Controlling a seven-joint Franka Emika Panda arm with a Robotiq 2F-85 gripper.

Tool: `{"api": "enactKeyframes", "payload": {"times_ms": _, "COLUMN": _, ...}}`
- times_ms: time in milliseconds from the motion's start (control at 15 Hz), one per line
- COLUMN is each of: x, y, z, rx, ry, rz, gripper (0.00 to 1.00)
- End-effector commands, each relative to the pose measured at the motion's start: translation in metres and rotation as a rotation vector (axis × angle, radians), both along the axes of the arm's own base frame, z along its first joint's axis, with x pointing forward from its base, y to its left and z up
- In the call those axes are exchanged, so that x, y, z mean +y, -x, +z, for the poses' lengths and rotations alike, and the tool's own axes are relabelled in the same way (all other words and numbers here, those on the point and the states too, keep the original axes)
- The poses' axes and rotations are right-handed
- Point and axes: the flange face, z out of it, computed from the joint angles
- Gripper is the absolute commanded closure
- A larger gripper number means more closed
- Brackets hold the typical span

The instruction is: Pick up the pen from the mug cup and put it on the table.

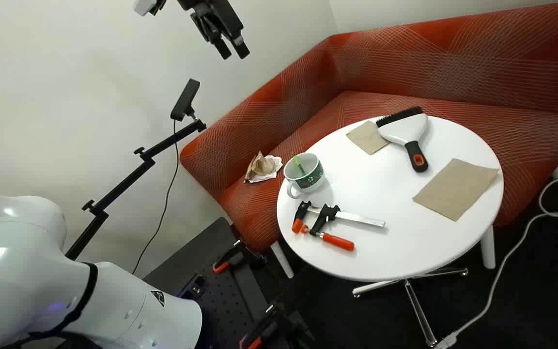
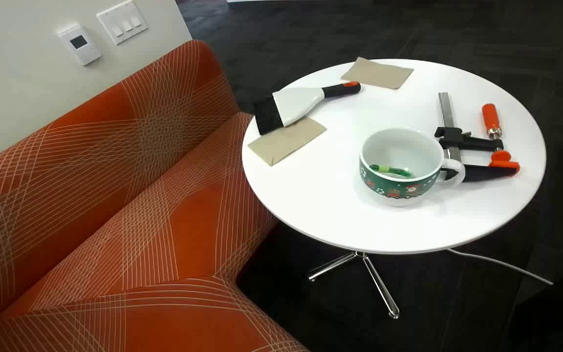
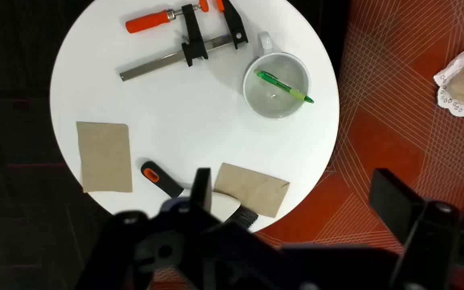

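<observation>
wrist view: green pen (image 3: 283, 86) in mug (image 3: 269, 104) right of bar clamp (image 3: 194, 50), gripper (image 3: 296, 190) wide; picking and placing apparently remain.

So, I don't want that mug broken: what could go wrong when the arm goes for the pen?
The pen leans almost wholly inside the mug, so the open gripper might knock the mug while reaching in and tip it. The mug stands nearer the edge of the table than its middle; a nudge could push it off. The clamp lies close to the mug and may get bumped.
</observation>
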Motion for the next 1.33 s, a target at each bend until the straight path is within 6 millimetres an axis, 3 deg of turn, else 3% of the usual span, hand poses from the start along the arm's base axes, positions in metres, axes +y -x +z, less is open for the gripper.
{"api": "enactKeyframes", "payload": {"times_ms": 0, "x": 0.000, "y": 0.000, "z": 0.001, "rx": 0.001, "ry": 0.000, "rz": 0.000, "gripper": 0.00}}
{"api": "enactKeyframes", "payload": {"times_ms": 933, "x": 0.000, "y": 0.000, "z": 0.001, "rx": 0.001, "ry": 0.000, "rz": 0.000, "gripper": 0.00}}
{"api": "enactKeyframes", "payload": {"times_ms": 1267, "x": 0.005, "y": -0.012, "z": -0.030, "rx": -0.023, "ry": -0.008, "rz": 0.102, "gripper": 0.00}}
